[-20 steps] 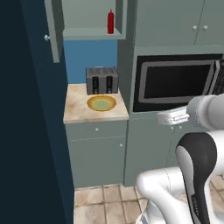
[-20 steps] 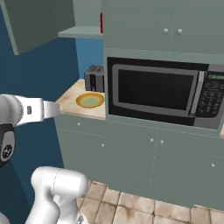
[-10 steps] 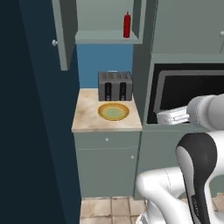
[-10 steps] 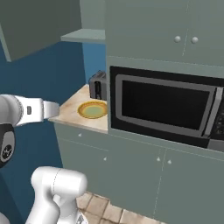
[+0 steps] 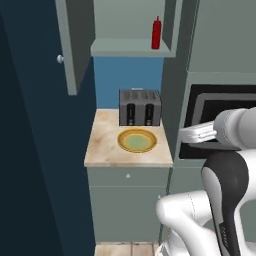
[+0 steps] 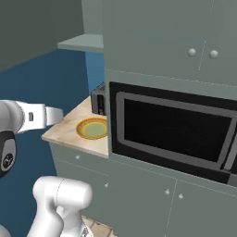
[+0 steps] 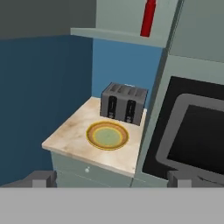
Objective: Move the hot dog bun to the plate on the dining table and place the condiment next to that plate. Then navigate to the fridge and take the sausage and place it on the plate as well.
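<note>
my gripper [image 7: 112, 181], jaws wide and empty, hangs well higher than the toaster [image 5: 139, 107], while the condiment [image 5: 156, 33] stands upright on the shelf [image 5: 125, 48] above the toaster, ahead of my hand and at about its height.

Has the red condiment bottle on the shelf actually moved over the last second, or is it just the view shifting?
No. The condiment stands on the shelf above the toaster as before; everything has shifted together, so the base drove.

Kitchen, toaster [image 5: 139, 107], microwave [image 6: 173, 131], wall cabinets [image 6: 176, 39]
</note>
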